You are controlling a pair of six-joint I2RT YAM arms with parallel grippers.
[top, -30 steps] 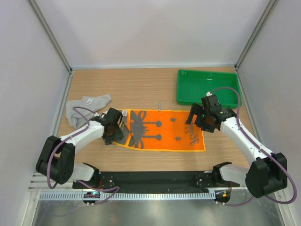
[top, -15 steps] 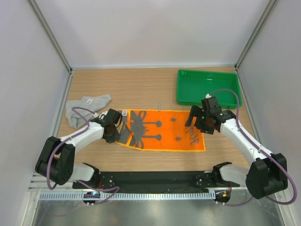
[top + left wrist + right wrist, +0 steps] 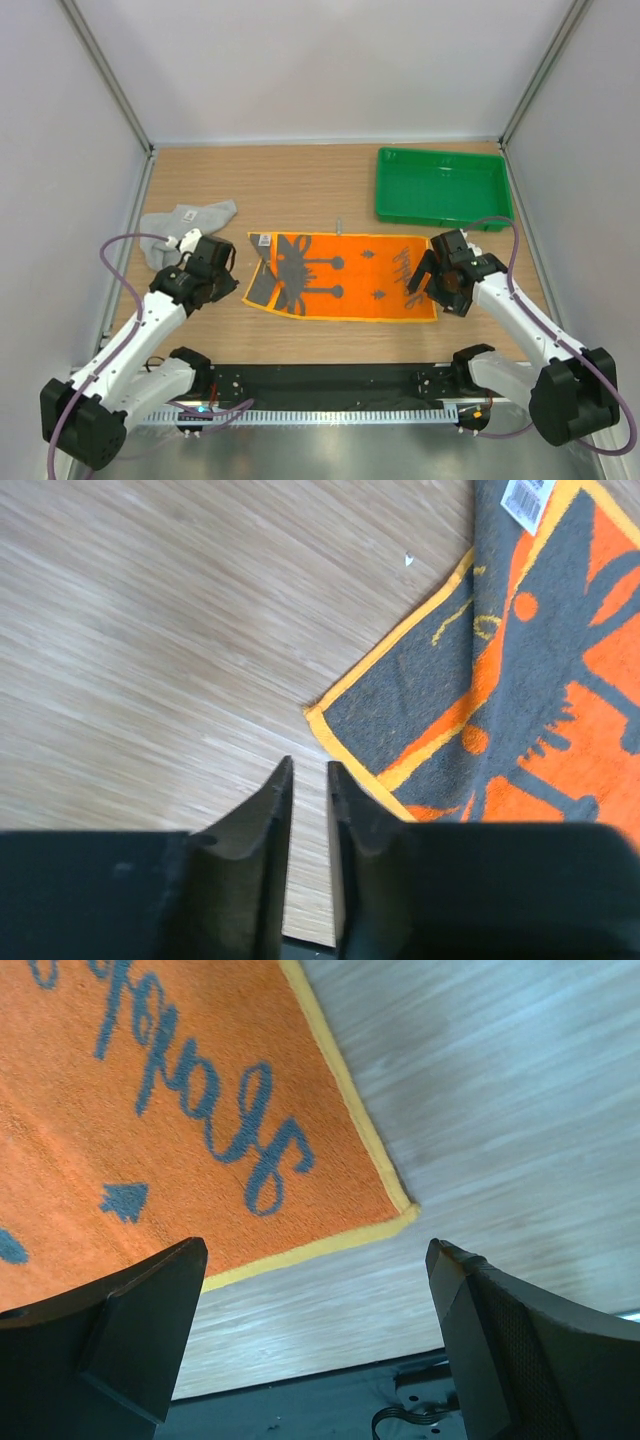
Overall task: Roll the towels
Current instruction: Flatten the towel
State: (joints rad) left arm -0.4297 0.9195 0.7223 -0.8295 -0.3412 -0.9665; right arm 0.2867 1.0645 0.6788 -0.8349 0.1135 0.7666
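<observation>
From above, the orange towel (image 3: 340, 277) lay spread out in the middle of the worktop (image 3: 300, 180), its left end creased and its long side running left to right. The grey towel (image 3: 185, 222) sat crumpled off to its far left, and a green tray (image 3: 440, 186) stood in the far right corner. That view left the hands hard to read, but the wrist cameras settled it. The left hand (image 3: 308, 768) hung over bare wood just beside the orange towel's near left corner, its fingers drawn almost together with only a slit between them and nothing in it. The right hand (image 3: 315, 1250) stood wide open above the near right corner, one finger over the orange cloth and the other over the wood. Close up, the left end showed dark grey with a yellow border and a white label (image 3: 528, 500), and the right end blue-grey lettering. From above, the right arm hid part of that lettering.
</observation>
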